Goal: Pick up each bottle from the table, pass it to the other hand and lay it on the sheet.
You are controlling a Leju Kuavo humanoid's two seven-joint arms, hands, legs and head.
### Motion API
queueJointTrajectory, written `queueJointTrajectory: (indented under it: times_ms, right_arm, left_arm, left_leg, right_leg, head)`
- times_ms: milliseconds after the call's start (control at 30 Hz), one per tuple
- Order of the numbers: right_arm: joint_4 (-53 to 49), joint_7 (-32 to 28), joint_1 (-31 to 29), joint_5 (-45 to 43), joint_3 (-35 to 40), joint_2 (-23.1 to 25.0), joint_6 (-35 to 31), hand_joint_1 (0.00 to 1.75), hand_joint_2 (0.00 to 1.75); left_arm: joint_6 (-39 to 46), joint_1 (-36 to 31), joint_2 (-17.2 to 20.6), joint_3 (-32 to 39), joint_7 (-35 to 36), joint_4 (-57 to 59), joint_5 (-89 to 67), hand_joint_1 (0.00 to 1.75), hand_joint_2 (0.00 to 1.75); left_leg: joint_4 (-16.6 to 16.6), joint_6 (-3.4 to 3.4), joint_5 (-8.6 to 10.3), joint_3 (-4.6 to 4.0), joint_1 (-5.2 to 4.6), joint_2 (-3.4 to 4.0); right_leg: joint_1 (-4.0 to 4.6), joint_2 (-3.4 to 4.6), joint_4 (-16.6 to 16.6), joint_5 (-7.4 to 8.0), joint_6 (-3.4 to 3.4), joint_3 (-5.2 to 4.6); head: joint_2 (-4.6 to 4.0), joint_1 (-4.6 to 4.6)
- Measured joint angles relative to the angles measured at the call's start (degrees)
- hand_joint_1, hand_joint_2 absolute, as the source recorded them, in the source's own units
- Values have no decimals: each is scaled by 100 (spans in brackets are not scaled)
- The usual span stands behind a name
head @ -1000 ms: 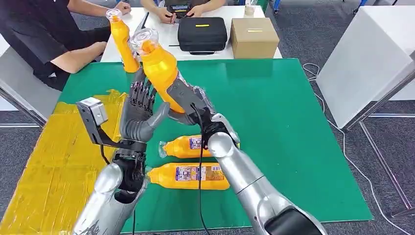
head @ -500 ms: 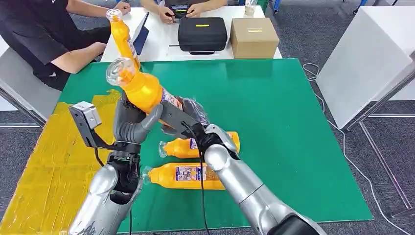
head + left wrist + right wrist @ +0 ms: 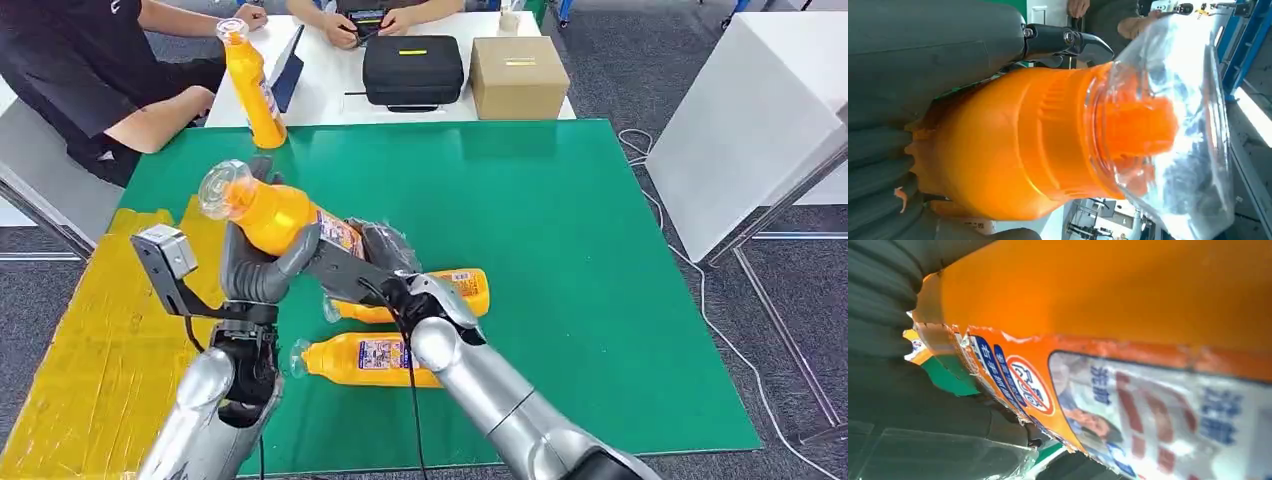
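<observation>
An orange bottle (image 3: 270, 215) with a clear cap hangs slanted above the green mat (image 3: 580, 250), cap toward the yellow sheet (image 3: 90, 340). My open left hand (image 3: 262, 268) is at its upper body, thumb across the front. My right hand (image 3: 365, 262) holds the labelled lower part. The left wrist view has the bottle's neck and cap (image 3: 1088, 135) right beside the left hand (image 3: 908, 75). Its label (image 3: 1128, 405) lies against the right hand (image 3: 883, 300) in the right wrist view. Two more orange bottles (image 3: 415, 297) (image 3: 370, 360) lie on the mat under my right arm. A further one (image 3: 250, 85) stands upright at the mat's back left.
Behind the mat, a white table (image 3: 330, 85) carries a black case (image 3: 413, 68) and a cardboard box (image 3: 519, 77); people sit at it, one with an arm (image 3: 160, 115) near the upright bottle. A white cabinet (image 3: 750, 120) stands at the right.
The held bottle has tipped from nearly upright to slanted, its cap swinging down and left toward the sheet. Both hands have sunk with it, and the left hand has stayed open.
</observation>
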Motion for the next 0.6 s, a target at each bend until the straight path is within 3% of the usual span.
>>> queueJointTrajectory:
  times_ms: [533, 567, 600]
  right_arm:
    - [109, 190, -105, 240, 302, 20, -33, 175, 175]
    - [111, 192, -113, 260, 304, 20, -33, 175, 175]
    - [120, 197, -123, 278, 310, 20, -31, 175, 175]
  left_arm:
    - [-245, 131, 88, 171, 241, -146, 0, 0, 175]
    - [-256, 131, 88, 171, 251, -146, -11, 30, 175]
    - [-269, 131, 88, 171, 262, -146, -24, 159, 175]
  left_leg:
    - [0, 0, 0, 0, -1, -1]
    - [0, 0, 0, 0, -1, -1]
    - [0, 0, 0, 0, -1, -1]
  right_leg:
    - [0, 0, 0, 0, 0, 0]
    - [0, 0, 0, 0, 0, 0]
    - [0, 0, 0, 0, 0, 0]
  head:
    - [0, 0]
    - [0, 0]
    - [0, 0]
